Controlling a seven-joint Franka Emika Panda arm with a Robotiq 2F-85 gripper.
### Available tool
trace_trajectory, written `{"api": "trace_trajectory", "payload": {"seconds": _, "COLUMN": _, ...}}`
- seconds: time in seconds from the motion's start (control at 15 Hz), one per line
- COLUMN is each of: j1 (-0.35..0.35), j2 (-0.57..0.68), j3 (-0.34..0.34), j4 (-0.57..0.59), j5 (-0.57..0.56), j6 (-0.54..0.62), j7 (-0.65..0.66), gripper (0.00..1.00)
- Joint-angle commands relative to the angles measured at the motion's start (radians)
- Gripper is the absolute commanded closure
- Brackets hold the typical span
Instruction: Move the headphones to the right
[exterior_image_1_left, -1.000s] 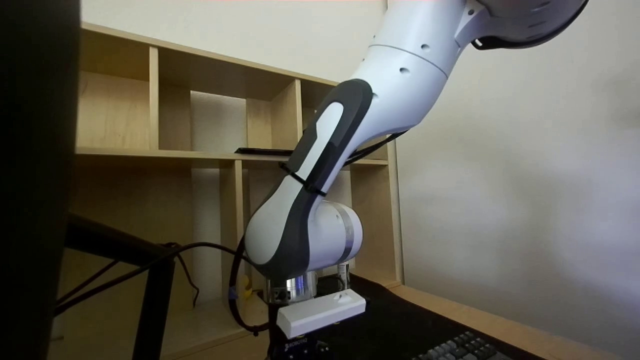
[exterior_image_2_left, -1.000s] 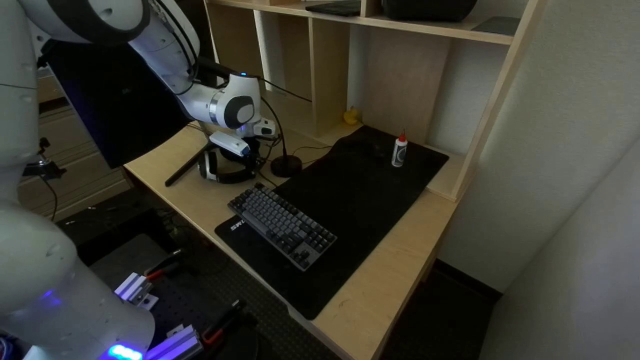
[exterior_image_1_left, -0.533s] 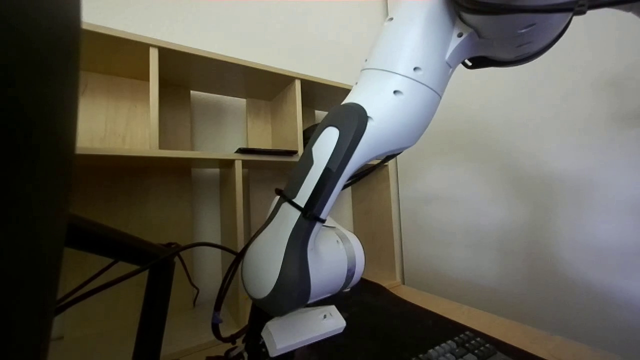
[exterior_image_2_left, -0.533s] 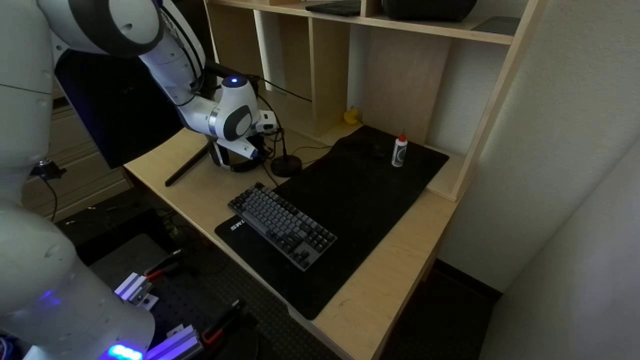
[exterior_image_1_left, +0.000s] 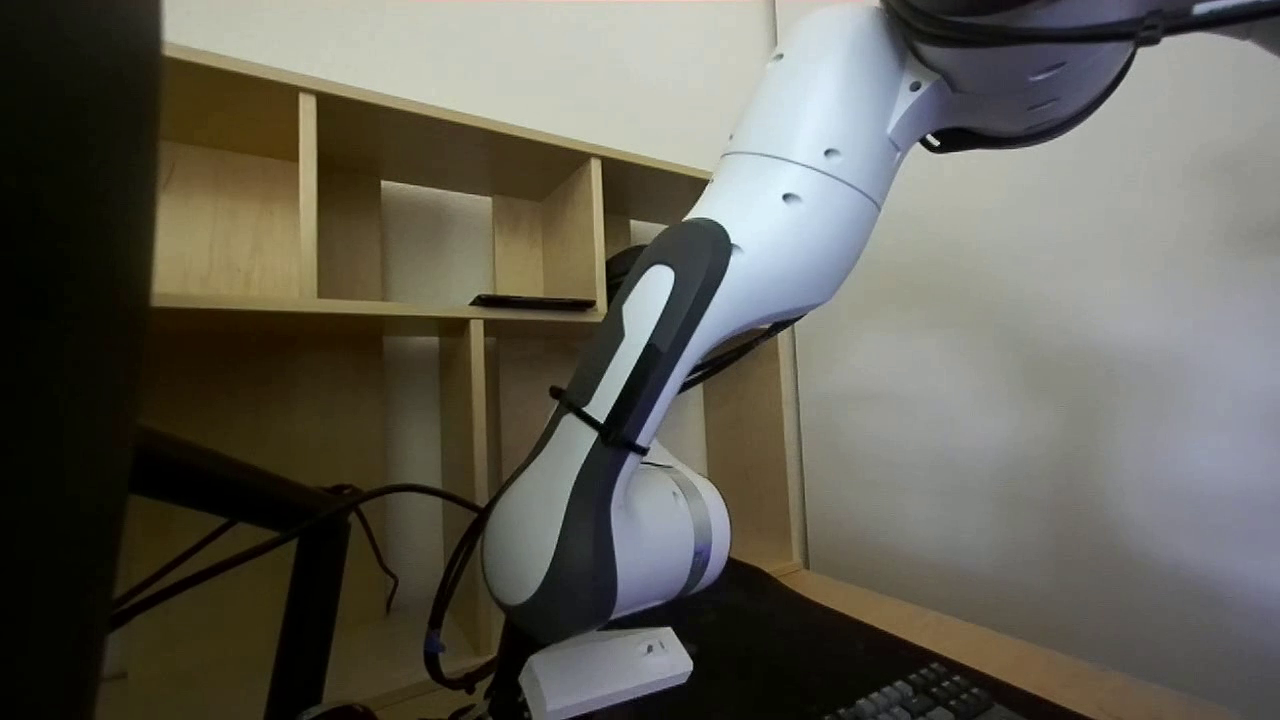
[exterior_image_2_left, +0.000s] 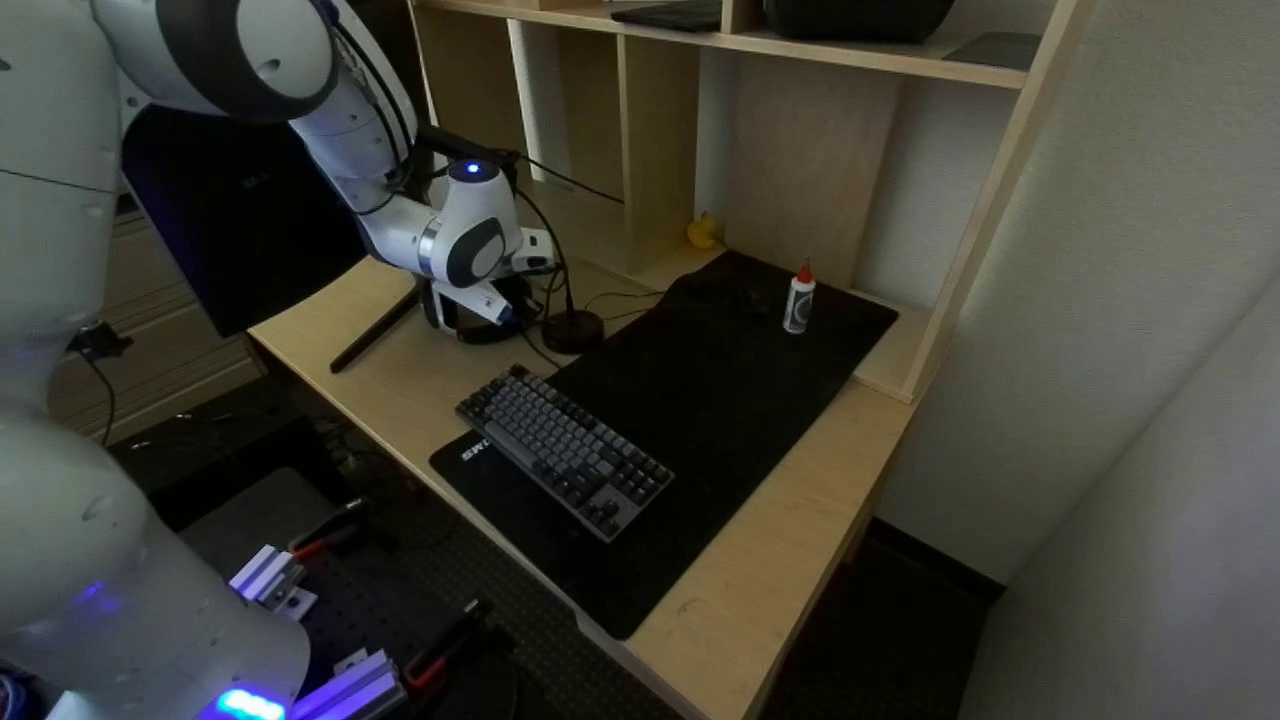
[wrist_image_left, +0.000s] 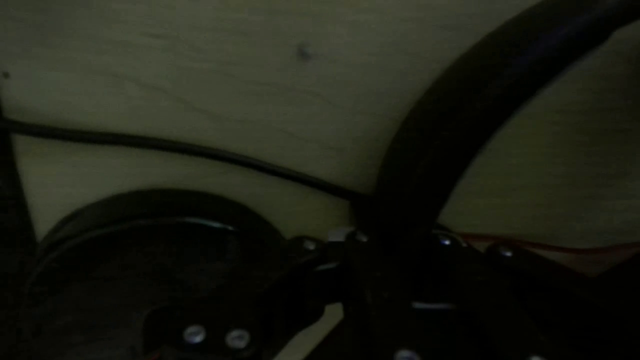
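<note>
Grasp step was under way: gripper (wrist_image_left: 402, 237) looked clamped on the headphones (wrist_image_left: 465, 115). Next move called for lifting them clear of the cable (wrist_image_left: 220, 155), then rightward.

Headphones (wrist_image_left: 450, 120), dimly seen, seem mostly black; keyboard (exterior_image_2_left: 565, 450) grey and black, bottle (exterior_image_2_left: 798, 306) white with red cap (exterior_image_2_left: 805, 271).

A keyboard (exterior_image_2_left: 565, 450) and red-capped bottle (exterior_image_2_left: 798, 304) rest on a mat (exterior_image_2_left: 725, 400).

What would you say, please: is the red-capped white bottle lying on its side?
No, the red-capped white bottle stands upright on the black desk mat.
</note>
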Motion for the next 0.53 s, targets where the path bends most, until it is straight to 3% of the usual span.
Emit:
{"api": "trace_trajectory", "payload": {"seconds": 0.0, "j1": 0.053, "j2": -0.044, "j3": -0.069, "j4": -0.032, "j5": 0.019, "j6": -0.156, "j7": 0.107, "gripper": 0.96}}
{"api": "trace_trajectory", "payload": {"seconds": 0.13, "j1": 0.054, "j2": -0.053, "j3": -0.069, "j4": -0.019, "j5": 0.023, "j6": -0.257, "j7": 0.149, "gripper": 0.96}}
{"api": "trace_trajectory", "payload": {"seconds": 0.27, "j1": 0.010, "j2": -0.048, "j3": -0.020, "j4": 0.005, "j5": 0.053, "j6": -0.347, "j7": 0.119, "gripper": 0.96}}
{"api": "trace_trajectory", "payload": {"seconds": 0.47, "j1": -0.024, "j2": -0.033, "j3": 0.021, "j4": 0.015, "j5": 0.110, "j6": -0.312, "j7": 0.059, "gripper": 0.96}}
